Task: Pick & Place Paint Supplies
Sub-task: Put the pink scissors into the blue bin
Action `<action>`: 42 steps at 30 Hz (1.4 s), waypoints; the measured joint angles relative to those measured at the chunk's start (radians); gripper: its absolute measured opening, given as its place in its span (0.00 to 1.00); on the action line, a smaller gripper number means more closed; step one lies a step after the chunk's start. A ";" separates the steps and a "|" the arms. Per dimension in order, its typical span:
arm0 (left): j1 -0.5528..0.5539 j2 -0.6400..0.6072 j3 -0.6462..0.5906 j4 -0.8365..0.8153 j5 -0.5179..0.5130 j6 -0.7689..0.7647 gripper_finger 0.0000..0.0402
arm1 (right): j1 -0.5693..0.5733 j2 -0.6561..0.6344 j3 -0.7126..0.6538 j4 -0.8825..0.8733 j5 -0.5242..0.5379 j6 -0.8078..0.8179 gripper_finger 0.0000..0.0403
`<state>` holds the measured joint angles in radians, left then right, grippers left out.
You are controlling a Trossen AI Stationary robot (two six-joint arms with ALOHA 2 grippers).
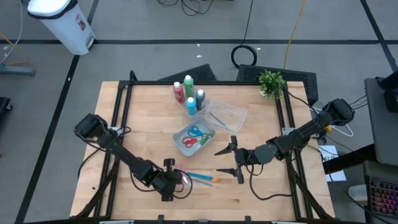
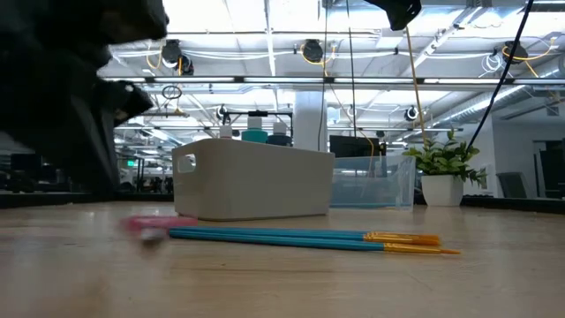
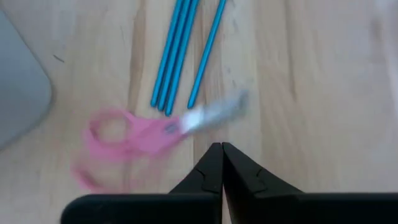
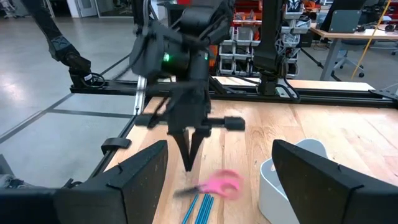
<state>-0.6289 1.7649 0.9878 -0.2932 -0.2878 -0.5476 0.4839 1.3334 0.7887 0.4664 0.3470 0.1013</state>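
Pink-handled scissors (image 3: 140, 134) lie flat on the table, blurred, beside several thin blue orange-tipped brushes (image 1: 202, 178). My left gripper (image 3: 222, 152) is shut, its tips pointing down just short of the scissors' blade, near the table's near edge (image 1: 171, 182). My right gripper (image 1: 232, 160) hangs open over the middle-right of the table, facing the left arm (image 4: 186, 74). A white tub (image 1: 194, 138) holds red, blue and green scissors. White-capped bottles (image 1: 188, 93) stand on the table beyond it.
A clear plastic tub (image 1: 225, 115) sits right of the bottles, and a small potted plant (image 1: 272, 82) stands at the far right corner. In the low view the white tub (image 2: 252, 181) stands behind the brushes (image 2: 300, 237). Bare wood lies to the near right.
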 joint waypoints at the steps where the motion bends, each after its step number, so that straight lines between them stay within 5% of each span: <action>1: 0.000 -0.011 0.001 0.000 -0.002 -0.001 0.01 | 0.000 0.000 0.000 0.000 0.000 0.000 0.69; 16: 0.013 -0.032 0.003 0.015 -0.097 0.021 0.44 | 0.000 0.000 0.000 0.000 0.000 0.000 0.69; 29: 0.075 0.031 0.004 0.217 -0.154 0.073 0.46 | 0.000 0.000 0.000 0.000 0.000 0.000 0.69; 42: 0.122 0.114 0.005 0.231 -0.157 0.086 0.46 | 0.000 0.000 0.000 0.000 0.000 0.000 0.69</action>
<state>-0.5073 1.8790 0.9924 -0.0621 -0.4453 -0.4621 0.4843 1.3334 0.7887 0.4664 0.3470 0.1012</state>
